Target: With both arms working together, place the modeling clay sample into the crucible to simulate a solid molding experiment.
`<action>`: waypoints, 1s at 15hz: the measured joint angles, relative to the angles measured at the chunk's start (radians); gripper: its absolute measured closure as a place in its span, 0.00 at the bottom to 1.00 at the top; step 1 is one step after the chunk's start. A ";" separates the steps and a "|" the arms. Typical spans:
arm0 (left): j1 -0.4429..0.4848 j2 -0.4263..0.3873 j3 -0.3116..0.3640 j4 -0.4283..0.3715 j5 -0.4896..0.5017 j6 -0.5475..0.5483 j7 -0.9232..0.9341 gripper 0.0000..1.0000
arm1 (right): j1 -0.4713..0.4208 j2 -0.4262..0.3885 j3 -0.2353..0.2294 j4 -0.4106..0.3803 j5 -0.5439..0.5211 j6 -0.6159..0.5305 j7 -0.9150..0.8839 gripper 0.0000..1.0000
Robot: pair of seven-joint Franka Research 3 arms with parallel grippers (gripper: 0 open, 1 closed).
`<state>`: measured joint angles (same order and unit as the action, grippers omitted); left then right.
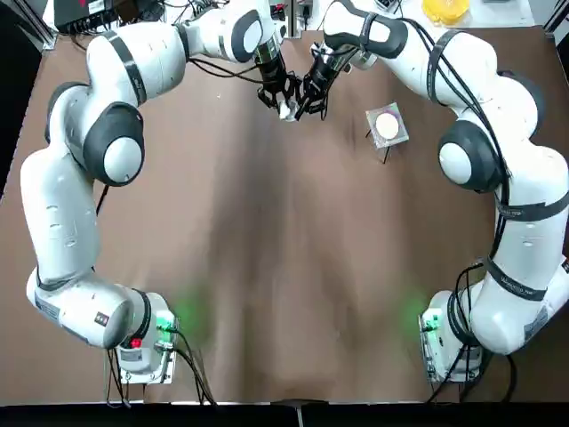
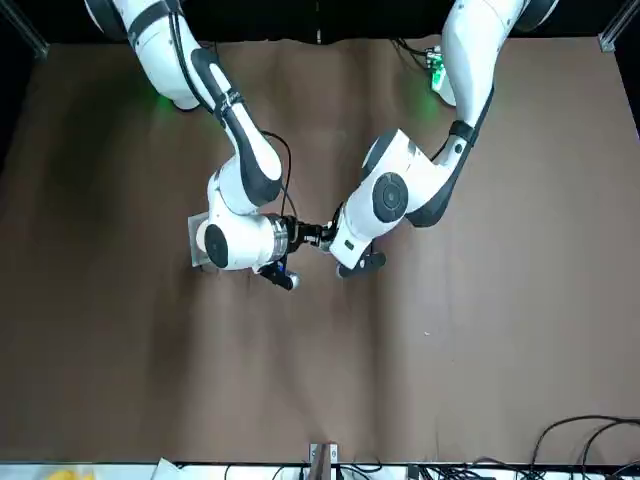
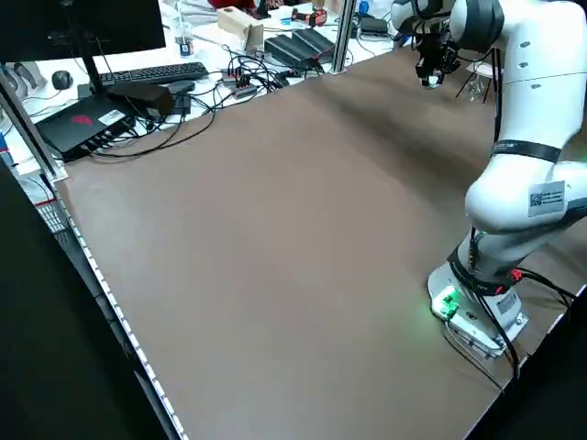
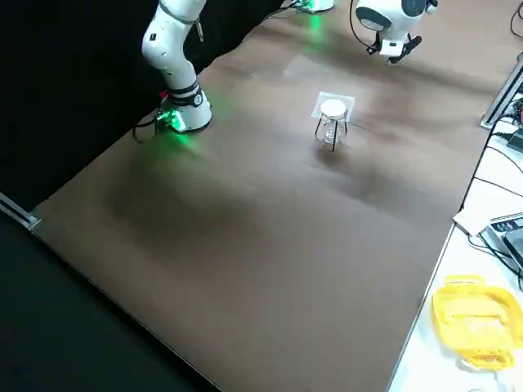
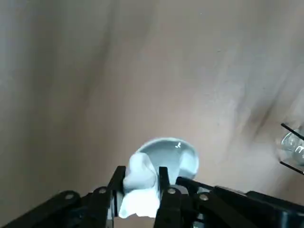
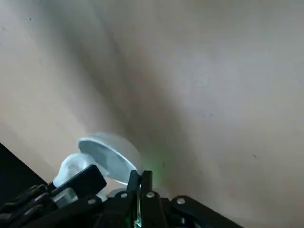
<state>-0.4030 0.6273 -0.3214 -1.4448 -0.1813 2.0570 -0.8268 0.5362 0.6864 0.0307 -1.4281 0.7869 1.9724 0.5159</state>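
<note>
The modeling clay sample (image 5: pixel 139 180) is a small whitish lump pinched between the fingers of my left gripper (image 5: pixel 140 173). Just beyond it is the crucible (image 5: pixel 172 153), a small white cup tipped with its mouth toward the clay. My right gripper (image 6: pixel 141 179) is shut on the rim of the crucible (image 6: pixel 107 155), and the clay (image 6: pixel 71 167) shows beside it. In the top view the left gripper (image 1: pixel 277 96) and right gripper (image 1: pixel 309 94) meet tip to tip above the far middle of the table. The front view hides the cup and the clay between the two hands.
A square grey mesh stand (image 1: pixel 387 126) with a white round centre stands on thin legs to the right of the grippers, also in the right side view (image 4: pixel 333 109). A yellow object (image 4: pixel 470 314) lies off the brown table. Cables and a keyboard (image 3: pixel 151 73) lie beyond its edge.
</note>
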 joint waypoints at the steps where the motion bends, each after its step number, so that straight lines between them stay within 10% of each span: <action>1: 0.000 0.000 0.000 0.000 0.000 -0.001 0.000 0.61 | -0.001 0.000 0.000 0.000 0.000 0.000 -0.006 0.96; 15: 0.011 -0.001 0.004 0.015 -0.057 0.061 -0.119 0.52 | -0.018 0.000 0.007 0.003 0.002 0.000 -0.030 0.96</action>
<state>-0.3922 0.6267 -0.3174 -1.4298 -0.2382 2.1184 -0.9453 0.5185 0.6864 0.0376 -1.4248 0.7890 1.9722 0.4863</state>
